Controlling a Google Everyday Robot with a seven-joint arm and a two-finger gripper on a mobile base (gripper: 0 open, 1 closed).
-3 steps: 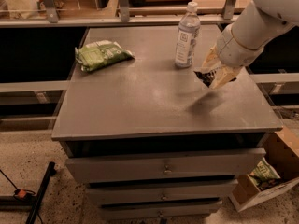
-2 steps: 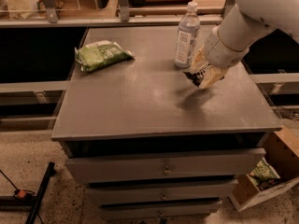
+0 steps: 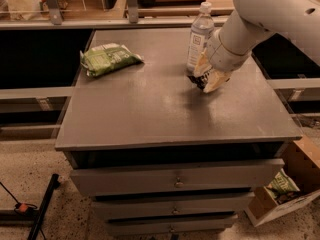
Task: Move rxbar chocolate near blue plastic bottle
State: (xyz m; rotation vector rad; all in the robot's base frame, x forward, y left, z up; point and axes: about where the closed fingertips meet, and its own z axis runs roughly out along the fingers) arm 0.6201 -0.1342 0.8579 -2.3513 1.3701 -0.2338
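Note:
The blue plastic bottle [image 3: 199, 35], clear with a white cap and a label, stands upright at the back right of the grey cabinet top [image 3: 150, 109]. My gripper [image 3: 204, 77] hangs just in front of and to the right of the bottle's base, low over the top. Its pale fingers [image 3: 215, 80] are shut on the rxbar chocolate [image 3: 196, 80], a small dark bar that shows only as a dark edge between them. The bar is close to the bottle's base, and I cannot tell whether it touches the top.
A crinkled green snack bag [image 3: 107, 58] lies at the back left of the top. Drawers [image 3: 175, 180] run below the front edge. A cardboard box [image 3: 285, 191] with a green packet sits on the floor at the right. A shelf rail [image 3: 125, 21] runs behind.
My gripper has moved left and a little back with the bar, from the right side of the top to just beside the bottle's base.

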